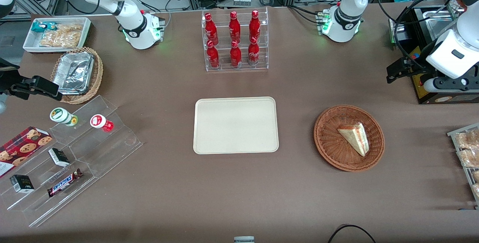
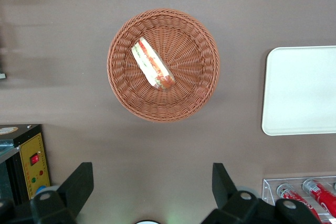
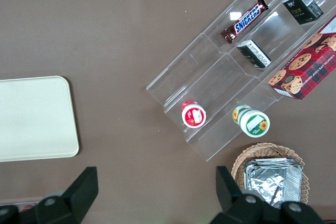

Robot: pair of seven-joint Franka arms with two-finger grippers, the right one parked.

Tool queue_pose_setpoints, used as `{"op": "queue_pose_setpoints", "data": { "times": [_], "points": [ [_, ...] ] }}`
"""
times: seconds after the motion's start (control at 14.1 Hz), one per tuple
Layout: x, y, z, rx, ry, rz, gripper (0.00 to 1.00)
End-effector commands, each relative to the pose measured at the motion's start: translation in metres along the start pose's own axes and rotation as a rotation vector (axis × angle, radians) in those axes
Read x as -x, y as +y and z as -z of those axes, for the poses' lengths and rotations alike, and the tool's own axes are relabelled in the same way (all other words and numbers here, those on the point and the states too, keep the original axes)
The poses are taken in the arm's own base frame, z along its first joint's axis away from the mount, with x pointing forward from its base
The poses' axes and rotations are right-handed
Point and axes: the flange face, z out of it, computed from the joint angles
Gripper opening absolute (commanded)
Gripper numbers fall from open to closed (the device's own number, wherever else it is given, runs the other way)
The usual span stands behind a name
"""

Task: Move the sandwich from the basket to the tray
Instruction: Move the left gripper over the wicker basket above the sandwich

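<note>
The sandwich [image 1: 355,138], a pale triangular wedge with red and green filling, lies in the round reddish-brown basket [image 1: 329,138]. The left wrist view looks straight down on the sandwich [image 2: 152,65] in the basket [image 2: 194,45]. The cream tray [image 1: 235,125] lies bare at the table's middle, beside the basket toward the parked arm's end; its edge shows in the left wrist view [image 2: 299,90]. My left gripper [image 1: 392,73] hangs high above the table, farther from the front camera than the basket. In the left wrist view the gripper [image 2: 152,182] is open and empty, above bare table beside the basket.
A clear rack of red bottles [image 1: 235,40] stands farther back than the tray. A black box with a yellow panel [image 1: 430,89] sits close to my gripper. A rack of bagged snacks [image 1: 467,153] lies at the working arm's end. A clear stepped stand [image 1: 75,153] stands toward the parked arm's end.
</note>
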Motion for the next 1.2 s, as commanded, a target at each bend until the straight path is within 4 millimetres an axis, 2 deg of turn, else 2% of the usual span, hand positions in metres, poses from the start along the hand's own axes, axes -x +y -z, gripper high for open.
{"op": "queue_pose_setpoints", "data": {
  "times": [0.0, 0.14, 0.28, 0.5, 0.64, 0.85, 0.99, 1.13],
  "points": [
    [0.002, -0.004, 0.000, 0.009, -0.001, -0.021, 1.00],
    [0.001, -0.005, -0.007, 0.005, -0.018, -0.017, 1.00],
    [-0.002, -0.008, -0.031, 0.002, -0.059, -0.009, 1.00],
    [-0.017, -0.012, -0.090, -0.002, -0.126, -0.005, 1.00],
    [-0.023, -0.014, -0.138, -0.002, -0.158, 0.003, 1.00],
    [-0.025, -0.017, -0.204, 0.000, -0.072, 0.011, 1.00],
    [-0.022, -0.019, -0.235, 0.002, -0.037, 0.030, 1.00],
    [-0.025, -0.031, -0.256, 0.004, -0.011, 0.153, 1.00]
  ]
}}
